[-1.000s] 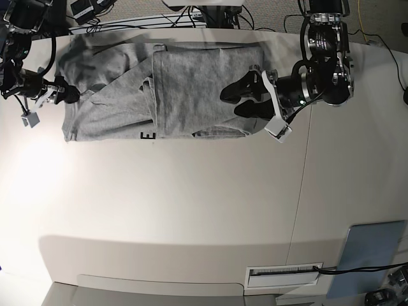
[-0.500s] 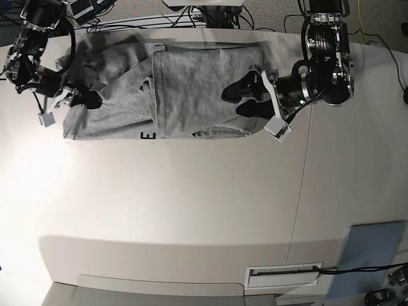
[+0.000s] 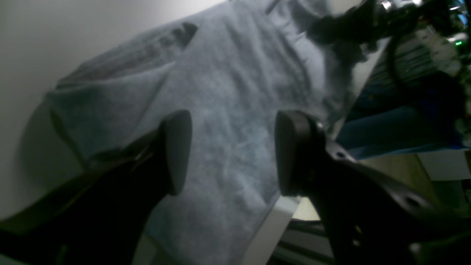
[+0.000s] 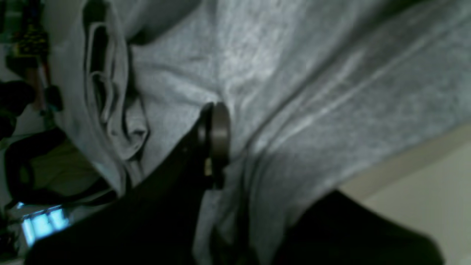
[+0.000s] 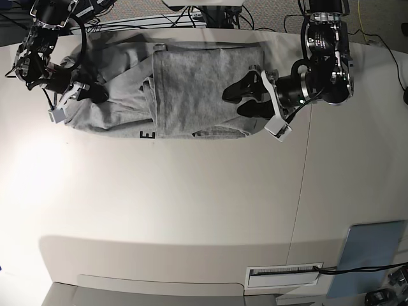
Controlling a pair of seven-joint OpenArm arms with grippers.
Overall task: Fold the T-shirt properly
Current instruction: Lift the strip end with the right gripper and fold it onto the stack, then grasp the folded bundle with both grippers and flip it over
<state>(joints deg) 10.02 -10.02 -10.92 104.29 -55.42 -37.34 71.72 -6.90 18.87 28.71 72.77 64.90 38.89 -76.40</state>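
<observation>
The heather-grey T-shirt (image 5: 197, 89) lies along the table's far edge, with its right part folded into a flat panel and its left part bunched. A black letter E (image 5: 148, 135) peeks out at its front hem. My left gripper (image 5: 241, 101) is open over the shirt's right end. In the left wrist view its fingers (image 3: 176, 151) stand apart, well above the cloth (image 3: 235, 84), with nothing between them. My right gripper (image 5: 95, 94) is shut on the shirt's left edge. In the right wrist view it (image 4: 215, 136) pinches a fold of grey cloth (image 4: 331, 92).
Cables (image 5: 191, 19) run behind the table's far edge. A blue-grey panel (image 5: 373, 255) and a white slotted plate (image 5: 284, 274) sit at the front right. A seam (image 5: 303, 191) runs down the table on the right.
My right gripper has moved right and slightly back, pulling the shirt's left edge inward, so the left part is narrower and more bunched. My left gripper has barely moved.
</observation>
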